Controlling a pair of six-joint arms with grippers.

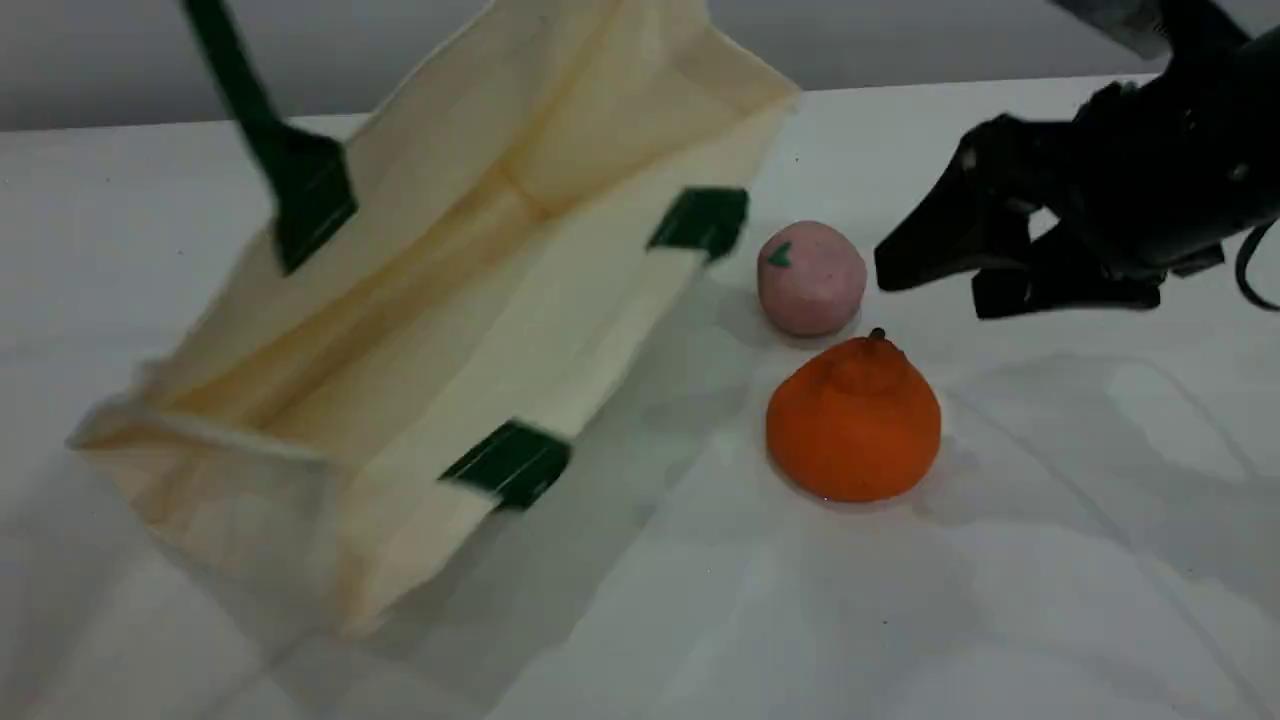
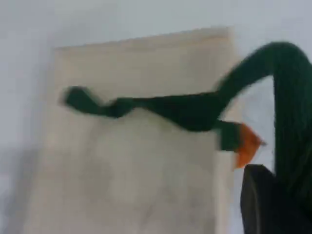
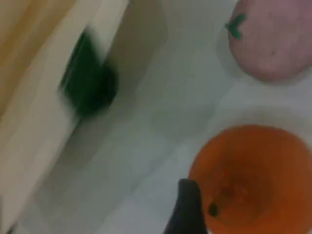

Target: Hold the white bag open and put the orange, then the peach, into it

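White bag (image 1: 430, 300), lower left of scene view. Long axis runs lower left to top centre. Mouth gapes toward the fruit at right.

Its handle (image 1: 235, 80) is taut, rising off the top-left edge. Left gripper (image 2: 265, 204) is closed on that rope and holds the mouth up.

Right gripper (image 1: 930, 288), upper right: jaws spread wide, nothing between them. This is the nearer arm.

Orange (image 1: 853, 425), centre-right on the table, lies down-left of those jaws, knob up.

Peach (image 1: 810, 277) sits just above the orange, level with the jaw tips.

No brand, label or writing visible.
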